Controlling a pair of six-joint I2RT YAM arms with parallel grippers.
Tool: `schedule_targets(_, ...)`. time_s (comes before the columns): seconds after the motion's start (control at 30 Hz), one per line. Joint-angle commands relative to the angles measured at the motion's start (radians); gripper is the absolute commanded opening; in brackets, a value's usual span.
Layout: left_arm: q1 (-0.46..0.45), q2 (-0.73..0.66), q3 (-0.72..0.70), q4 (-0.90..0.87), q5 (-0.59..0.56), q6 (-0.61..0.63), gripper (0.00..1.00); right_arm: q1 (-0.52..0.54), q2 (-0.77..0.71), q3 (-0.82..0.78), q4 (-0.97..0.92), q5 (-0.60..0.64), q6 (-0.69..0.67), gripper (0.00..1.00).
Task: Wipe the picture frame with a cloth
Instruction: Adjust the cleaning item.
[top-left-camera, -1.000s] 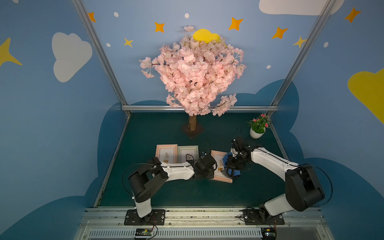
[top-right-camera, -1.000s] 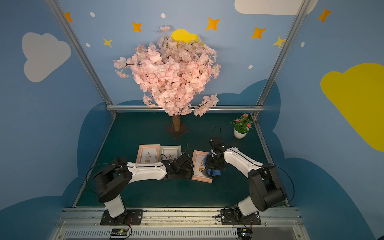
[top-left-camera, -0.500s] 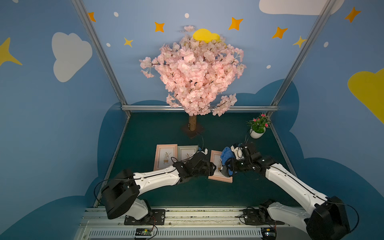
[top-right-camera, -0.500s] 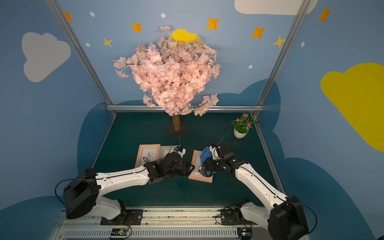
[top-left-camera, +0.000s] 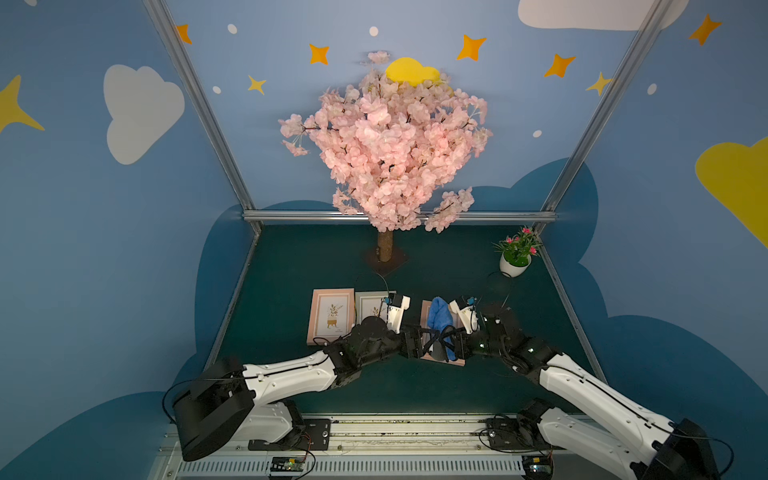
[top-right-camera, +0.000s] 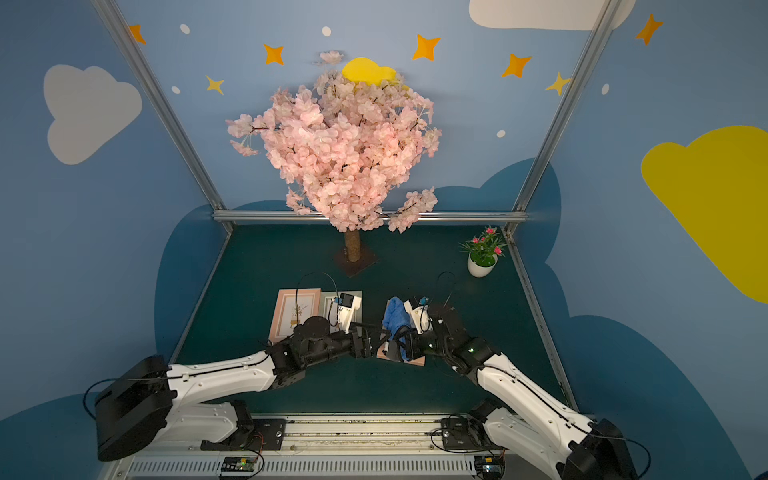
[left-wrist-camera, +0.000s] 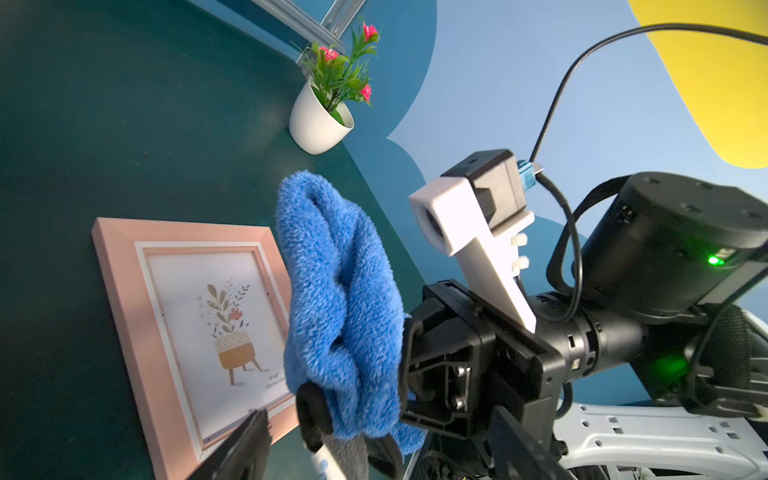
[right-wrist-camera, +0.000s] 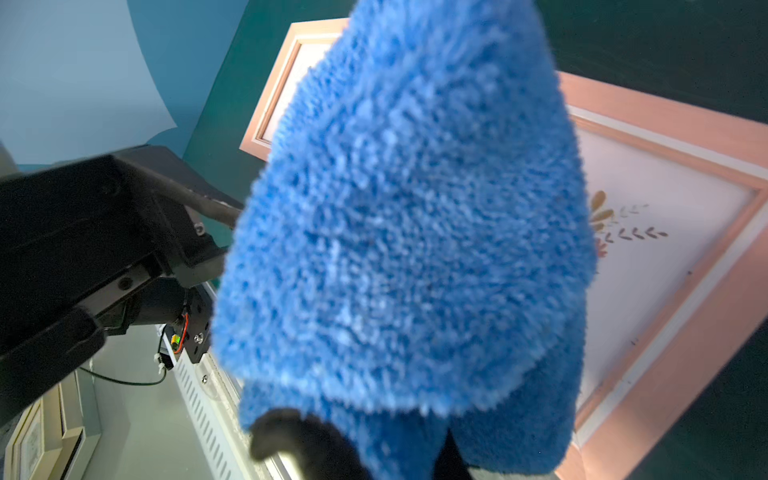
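Now the left gripper (top-left-camera: 419, 347) is spreading its jaws beside the pink picture frame (left-wrist-camera: 124, 291); the right gripper (left-wrist-camera: 349, 432) is pinching the blue cloth (left-wrist-camera: 340, 299) above it, wiping seemingly pausing.

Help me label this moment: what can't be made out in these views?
Right wrist view: the cloth fills the middle and hides most of the picture frame; whether they touch cannot be told.
Both top views: the cloth covers the frame's middle, so its picture is unseen.
Left wrist view: the small print on the picture is too small to read.
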Motion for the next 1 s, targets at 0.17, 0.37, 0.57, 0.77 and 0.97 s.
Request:
schedule_targets(0.17,0.018,0.065,0.04,0.033,0.058,-0.014,0.69,0.076,-0.053,-0.015,0.106,0.013,-0.059,0.0)
schedule_targets(0.37,0.019,0.141,0.084,0.059,0.136,-0.027,0.58,0.118,-0.034,-0.014,0.139,0.028,-0.059,0.0)
schedule_targets(0.57,0.02,0.178,0.095,0.086,0.146,-0.046,0.28,0.139,-0.029,0.001,0.123,0.082,-0.058,0.0)
schedule_targets(0.77,0.061,0.147,0.088,-0.027,0.079,-0.056,0.06,0.14,-0.059,-0.023,0.112,0.175,-0.028,0.37)
schedule_targets(0.97,0.135,0.09,0.121,-0.257,-0.002,-0.008,0.03,0.135,-0.12,-0.059,0.072,0.279,0.008,0.63)
